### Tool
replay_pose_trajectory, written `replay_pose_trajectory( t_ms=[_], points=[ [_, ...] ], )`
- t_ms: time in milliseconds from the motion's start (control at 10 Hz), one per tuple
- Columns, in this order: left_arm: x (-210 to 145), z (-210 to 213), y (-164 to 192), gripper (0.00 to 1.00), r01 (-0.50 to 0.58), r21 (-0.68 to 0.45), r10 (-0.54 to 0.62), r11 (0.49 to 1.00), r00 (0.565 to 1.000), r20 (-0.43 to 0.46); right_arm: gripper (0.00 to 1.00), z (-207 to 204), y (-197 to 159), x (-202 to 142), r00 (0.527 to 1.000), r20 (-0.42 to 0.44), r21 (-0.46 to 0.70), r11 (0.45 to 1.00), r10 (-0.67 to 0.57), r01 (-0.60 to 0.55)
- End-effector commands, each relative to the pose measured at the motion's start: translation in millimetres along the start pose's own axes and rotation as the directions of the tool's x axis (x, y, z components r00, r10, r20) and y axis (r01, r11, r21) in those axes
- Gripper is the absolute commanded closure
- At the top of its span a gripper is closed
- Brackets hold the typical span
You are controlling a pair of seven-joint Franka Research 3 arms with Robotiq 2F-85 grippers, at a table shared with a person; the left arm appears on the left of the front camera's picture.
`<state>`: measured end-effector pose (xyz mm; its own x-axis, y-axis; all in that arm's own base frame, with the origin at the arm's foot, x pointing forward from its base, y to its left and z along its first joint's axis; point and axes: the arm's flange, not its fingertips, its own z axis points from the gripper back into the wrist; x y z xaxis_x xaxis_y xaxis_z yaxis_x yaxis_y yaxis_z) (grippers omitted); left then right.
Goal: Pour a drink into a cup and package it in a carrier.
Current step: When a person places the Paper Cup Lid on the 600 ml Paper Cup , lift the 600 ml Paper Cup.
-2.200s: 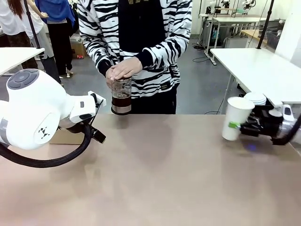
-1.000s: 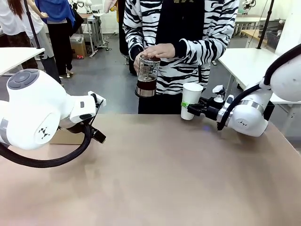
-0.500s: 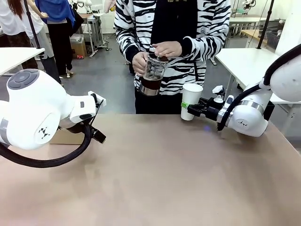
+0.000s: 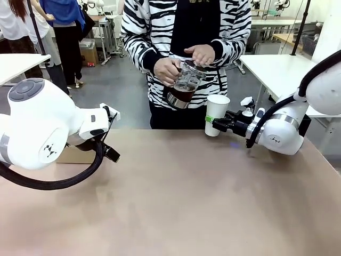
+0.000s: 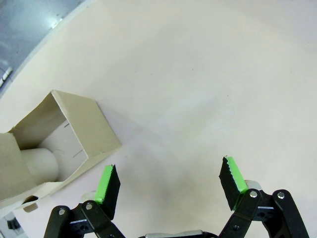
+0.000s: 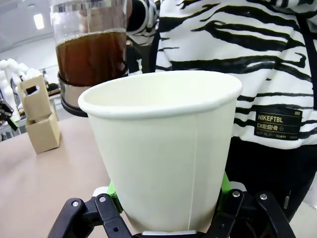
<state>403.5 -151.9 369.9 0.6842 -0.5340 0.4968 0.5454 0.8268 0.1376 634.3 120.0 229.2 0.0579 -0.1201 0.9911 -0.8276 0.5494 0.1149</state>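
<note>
Right claw (image 4: 213,124) pinches tall white paper cup (image 4: 217,111), centre-right; clear glass pitcher (image 4: 185,84) of dark brown drink (image 4: 181,95) tilts upper-left of it. Left claw (image 5: 171,179) spread above beige desk (image 5: 198,74).

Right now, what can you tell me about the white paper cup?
The cup is tall, white and plain, paper by the look of it, wider at the top, with a rolled rim and a faint side seam. It has no lid; its top is open. It stands upright, held by its lower part in the right gripper, green pads pressed on either side. Nothing else touches it. A glass pitcher of brown drink tilts nearby, apart from it.
</note>
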Motion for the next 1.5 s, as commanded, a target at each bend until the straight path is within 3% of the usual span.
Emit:
replay_pose_trajectory(
  t_ms=[0, 1400],
  points=[
    [0.0, 0.5, -0.1, 0.00, 0.000, -0.002, 0.000, 1.000, 1.000, 0.001, 0.20, -0.5, 0.0, 2.5, 1.000, 0.006, -0.005, 1.000, 0.000, 0.000],
    [0.0, 0.5, -0.1, 0.00, 0.000, -0.002, 0.000, 1.000, 1.000, 0.001, 0.20, -0.5, 0.0, 2.5, 1.000, 0.006, -0.005, 1.000, 0.000, 0.000]
  ],
)
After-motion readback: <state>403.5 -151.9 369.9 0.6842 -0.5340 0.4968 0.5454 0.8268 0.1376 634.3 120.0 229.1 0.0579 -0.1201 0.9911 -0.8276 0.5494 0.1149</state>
